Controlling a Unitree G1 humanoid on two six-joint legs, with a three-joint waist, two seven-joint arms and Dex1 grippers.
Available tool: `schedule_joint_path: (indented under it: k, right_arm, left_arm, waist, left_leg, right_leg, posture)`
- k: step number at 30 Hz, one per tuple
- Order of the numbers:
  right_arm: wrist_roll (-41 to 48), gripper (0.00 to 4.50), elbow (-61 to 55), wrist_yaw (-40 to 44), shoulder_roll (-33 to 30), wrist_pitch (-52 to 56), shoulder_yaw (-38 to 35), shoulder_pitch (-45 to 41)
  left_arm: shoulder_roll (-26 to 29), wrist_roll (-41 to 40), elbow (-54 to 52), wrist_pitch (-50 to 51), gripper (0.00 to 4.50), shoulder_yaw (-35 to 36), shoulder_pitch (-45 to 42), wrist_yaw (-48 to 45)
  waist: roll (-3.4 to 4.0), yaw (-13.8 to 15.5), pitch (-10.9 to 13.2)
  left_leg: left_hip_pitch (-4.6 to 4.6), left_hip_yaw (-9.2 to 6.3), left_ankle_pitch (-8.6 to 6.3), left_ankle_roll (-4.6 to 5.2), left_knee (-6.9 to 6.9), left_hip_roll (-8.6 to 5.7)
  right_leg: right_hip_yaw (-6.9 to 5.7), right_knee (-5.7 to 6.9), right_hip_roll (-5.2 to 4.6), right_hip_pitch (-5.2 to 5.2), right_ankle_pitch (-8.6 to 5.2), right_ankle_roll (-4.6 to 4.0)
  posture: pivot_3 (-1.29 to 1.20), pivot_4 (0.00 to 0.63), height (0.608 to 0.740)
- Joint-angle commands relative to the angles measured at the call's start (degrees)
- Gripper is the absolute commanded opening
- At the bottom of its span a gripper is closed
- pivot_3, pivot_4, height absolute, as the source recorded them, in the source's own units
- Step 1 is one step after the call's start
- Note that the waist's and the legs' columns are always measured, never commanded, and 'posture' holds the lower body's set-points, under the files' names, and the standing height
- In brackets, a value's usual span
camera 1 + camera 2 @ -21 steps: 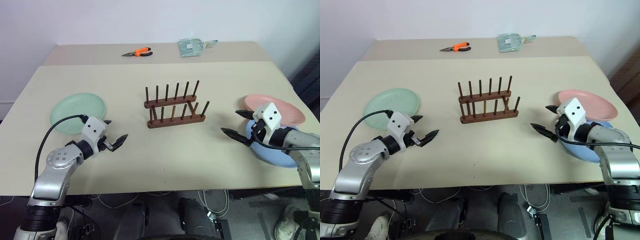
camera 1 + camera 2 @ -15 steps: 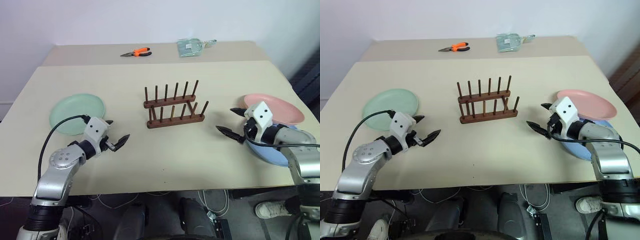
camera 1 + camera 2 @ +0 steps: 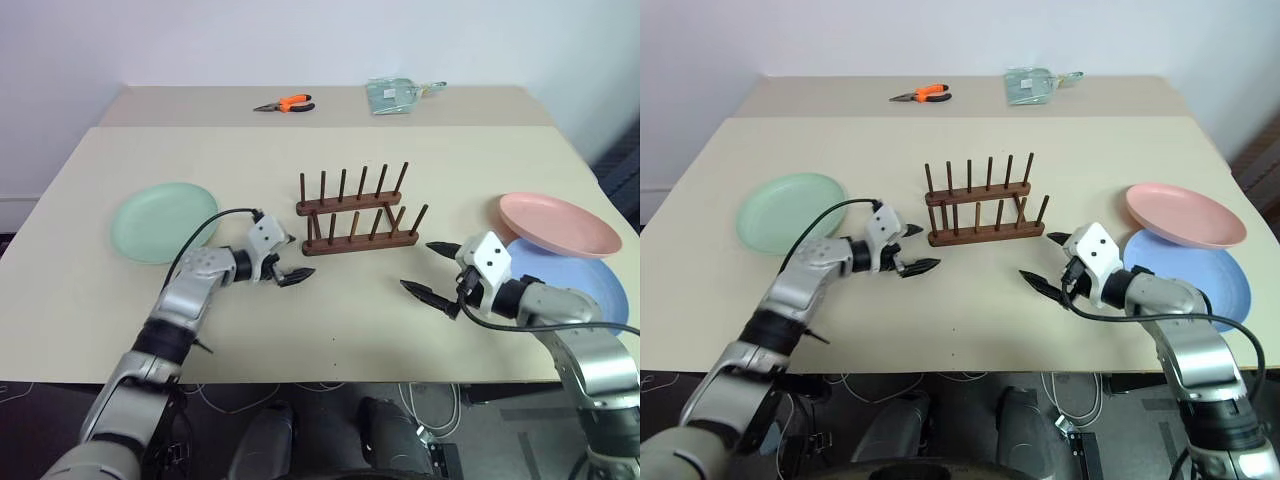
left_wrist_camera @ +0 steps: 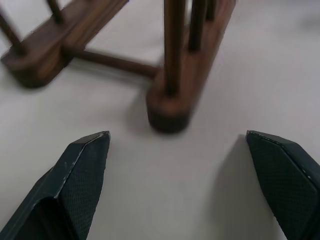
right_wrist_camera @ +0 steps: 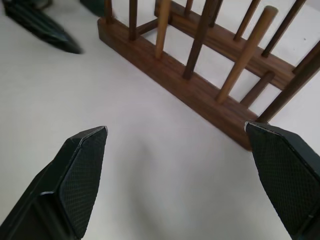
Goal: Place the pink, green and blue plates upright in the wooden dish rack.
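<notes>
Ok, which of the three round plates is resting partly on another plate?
The salmon pink plate: its near edge overlaps the light blue plate. The mint green plate lies alone, across the table.

Two arms of silver-grey metal with rounded joint housings. A white boxy wrist block with small dark dots behind the left gripper (image 3: 281,262) and the right gripper (image 3: 431,268). Black pointed fingers (image 5: 80,165) with fine mesh texture. Black cables looping along both forearms.
</notes>
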Motion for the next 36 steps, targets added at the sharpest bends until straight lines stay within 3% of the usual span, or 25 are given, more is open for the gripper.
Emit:
schedule_joint_path:
  k: [1, 4, 9, 10, 19, 24, 26, 27, 29, 30, 33, 34, 36]
  right_arm:
    - [0.0, 4.5, -5.28, -1.99, -0.07, 0.32, -2.91, 3.44]
    - [0.34, 4.5, -9.18, -3.61, 0.08, 1.29, -4.62, 7.7]
    - [0.05, 4.5, -10.73, -4.05, -0.73, 1.22, -6.38, 10.72]
    - [0.18, 4.5, -10.71, -3.8, -1.11, 1.25, -7.15, 11.22]
    - [1.09, 4.5, -8.26, 0.77, -5.47, 0.85, -12.93, 15.13]
    - [0.46, 4.5, -7.27, 1.77, -6.18, 0.91, -12.86, 15.07]
    - [1.02, 3.96, -6.91, 2.55, -6.55, 1.74, -12.46, 15.0]
    - [1.33, 3.62, -6.79, 3.08, -6.77, 2.06, -12.15, 14.97]
    - [1.45, 2.67, -7.03, 3.84, -6.87, 2.16, -11.1, 15.16]
    - [1.45, 2.11, -7.18, 3.87, -6.64, 2.39, -10.33, 14.99]
    - [1.0, 0.46, -7.67, 3.53, -5.74, 3.19, -7.01, 14.26]
    - [-0.15, 0.1, -7.34, 2.96, -5.48, 2.88, -5.37, 13.8]
    - [-2.57, 0.0, -6.36, 1.53, -5.04, 1.76, -2.75, 12.91]
  left_arm:
    - [-3.01, 2.99, 9.13, -4.68, 4.45, -2.08, -3.58, -0.94]
    - [-5.73, 2.97, 14.1, -7.19, 3.61, -1.54, -6.36, -2.54]
    - [-7.0, 4.32, 15.1, -11.77, 1.11, -2.57, -6.59, -6.18]
    - [-6.87, 4.34, 13.98, -12.96, 0.79, -2.81, -6.02, -7.42]
    - [-1.89, 3.85, 5.06, -14.28, 0.79, -6.42, -2.5, -21.08]
    - [-1.34, 4.73, 5.87, -11.28, 3.22, -4.6, -2.41, -17.23]
    - [0.26, 4.52, 3.61, -7.74, 4.25, -3.06, -0.64, -14.81]
    - [1.22, 4.23, 1.96, -6.14, 4.5, -2.49, 0.47, -14.39]
    - [3.97, 2.73, -3.62, -1.79, 4.27, -1.24, 4.21, -14.72]
    - [5.55, 1.21, -7.97, 1.29, 3.95, -0.79, 6.83, -15.65]
    - [8.58, -2.99, -22.17, 9.91, 2.4, -0.55, 14.06, -16.47]
    - [8.3, -3.34, -25.6, 11.27, 2.0, -0.98, 15.69, -15.25]
    - [7.2, -3.52, -30.23, 13.51, 0.99, -1.7, 17.62, -12.54]
  waist:
    - [0.0, -0.09, -0.02]
    - [0.03, -0.17, -0.04]
    - [0.04, -0.29, -0.05]
    - [0.04, -0.29, -0.05]
    - [0.06, -0.31, -0.06]
    - [0.06, -0.31, -0.06]
    - [0.07, -0.41, -0.06]
    - [0.08, -0.54, -0.07]
    - [0.14, -0.92, -0.1]
    - [0.15, -1.28, -0.11]
    - [0.25, -1.93, -0.17]
    - [0.3, -1.81, -0.19]
    - [0.34, -1.37, -0.22]
  left_leg:
    - [0.01, -0.01, -0.02, 0.02, 0.03, 0.0]
    - [0.03, 0.0, -0.07, 0.11, 0.11, 0.0]
    - [-0.01, -0.02, -0.15, 0.22, 0.32, 0.0]
    - [0.0, -0.01, -0.16, 0.23, 0.34, 0.0]
    - [-0.05, 0.0, -0.26, 0.38, 0.49, 0.0]
    - [-0.05, -0.01, -0.28, 0.41, 0.5, 0.01]
    - [-0.05, -0.01, -0.28, 0.42, 0.51, 0.01]
    - [-0.04, -0.01, -0.29, 0.43, 0.5, 0.01]
    - [-0.01, 0.0, -0.31, 0.46, 0.49, 0.04]
    - [0.01, 0.0, -0.32, 0.47, 0.46, 0.07]
    - [0.09, 0.0, -0.34, 0.48, 0.39, 0.12]
    - [0.09, 0.0, -0.35, 0.49, 0.39, 0.12]
    - [0.07, 0.0, -0.35, 0.49, 0.41, 0.11]
  right_leg:
    - [-0.02, -0.01, 0.0, 0.04, -0.01, 0.01]
    - [-0.02, -0.01, -0.02, 0.12, -0.13, 0.21]
    - [-0.04, 0.01, -0.02, 0.18, -0.17, 0.28]
    - [-0.03, 0.03, -0.02, 0.18, -0.17, 0.28]
    - [-0.03, 0.06, -0.02, 0.19, -0.11, 0.16]
    - [-0.03, 0.06, -0.02, 0.2, -0.24, 0.35]
    - [-0.03, 0.05, -0.02, 0.2, -0.24, 0.35]
    - [-0.02, 0.06, -0.02, 0.19, -0.24, 0.35]
    - [-0.03, 0.1, 0.0, 0.19, -0.23, 0.36]
    - [-0.02, 0.11, 0.01, 0.18, -0.23, 0.36]
    - [0.0, 0.17, 0.03, 0.17, -0.25, 0.33]
    - [0.0, 0.18, 0.02, 0.18, -0.26, 0.31]
    - [0.01, 0.16, -0.04, 0.2, -0.37, 0.22]
  posture:
    - [0.0, 0.15, 0.74]
    - [0.0, 0.15, 0.74]
    - [0.0, 0.15, 0.74]
    - [0.0, 0.15, 0.74]
    - [0.0, 0.15, 0.74]
    - [0.0, 0.15, 0.74]
    - [0.0, 0.15, 0.74]
    - [0.0, 0.15, 0.74]
    - [0.0, 0.15, 0.74]
    - [0.0, 0.15, 0.74]
    - [0.0, 0.15, 0.74]
    - [0.0, 0.15, 0.74]
    - [0.0, 0.15, 0.74]
